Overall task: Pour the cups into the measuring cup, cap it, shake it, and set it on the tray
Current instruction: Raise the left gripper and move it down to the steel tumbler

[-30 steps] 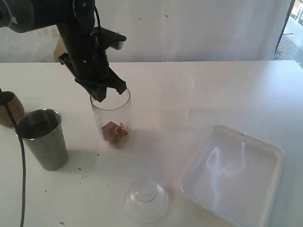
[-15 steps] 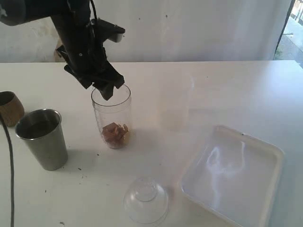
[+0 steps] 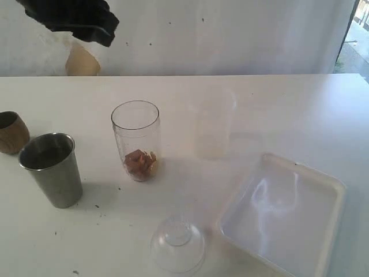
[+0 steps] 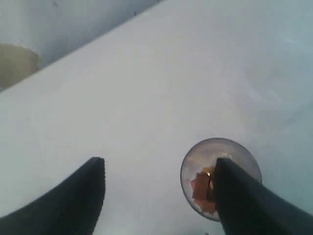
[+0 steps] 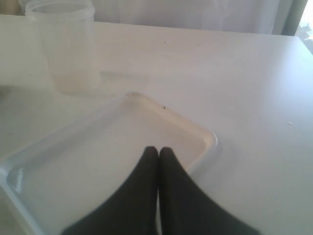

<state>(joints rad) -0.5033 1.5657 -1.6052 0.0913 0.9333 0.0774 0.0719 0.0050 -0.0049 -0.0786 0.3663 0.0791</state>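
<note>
The measuring cup stands upright and uncapped mid-table, brown pieces in its bottom. To its left are the steel tumbler and the wooden cup; the frosted cup stands to its right. My left gripper is open and empty, high above the table, and the measuring cup lies below, partly behind one finger. In the exterior view only the left arm's dark end shows, at the top left. My right gripper is shut and empty over the tray.
A clear dome lid lies near the table's front edge, just left of the white tray. The frosted cup stands beyond the tray's far corner. A tan object sits behind the table's back edge.
My left gripper has lifted away from the measuring cup's rim, going up and to the left until it is almost out of the exterior view. The cup stays standing in place.
</note>
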